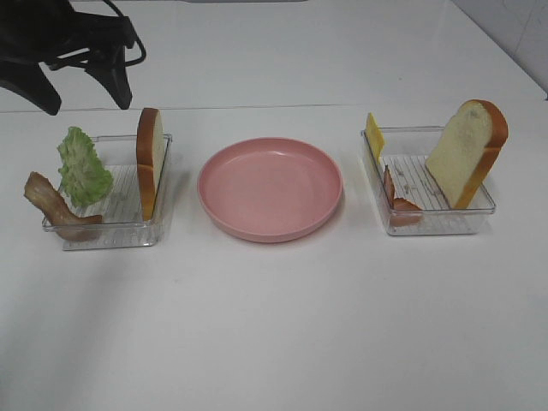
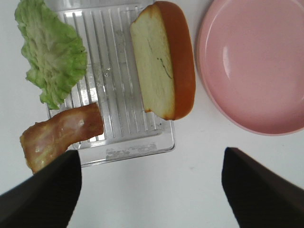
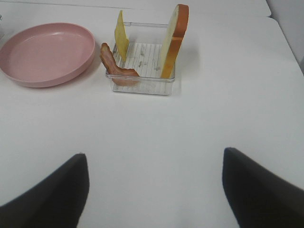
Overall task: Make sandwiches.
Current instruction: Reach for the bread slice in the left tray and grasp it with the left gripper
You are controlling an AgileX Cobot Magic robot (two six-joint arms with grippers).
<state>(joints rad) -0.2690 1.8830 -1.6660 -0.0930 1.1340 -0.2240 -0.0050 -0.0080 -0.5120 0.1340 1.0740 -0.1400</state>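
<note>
Black fingers of the left gripper stand wide apart with nothing between them, poised above the white table beside the left clear ribbed plastic tray. Inside that tray a white toy bread slice with orange-brown crust stands on edge against the wall nearest the round pink plate. A crinkled green lettuce leaf rises at the opposite side. A brown streaked bacon strip hangs over the outer front corner of the tray, partly beyond the rim. The right gripper likewise has its jaws spread and grips nothing, over bare tabletop well short of the right clear plastic tray. There a thin yellow cheese square stands upright at the wall nearest the plate, and a second brown bacon strip lies along the same wall toward the front. A second crusted white bread slice leans tilted at the far side. So the sandwich parts sit unstacked, split between the two trays either side of the plate.
</note>
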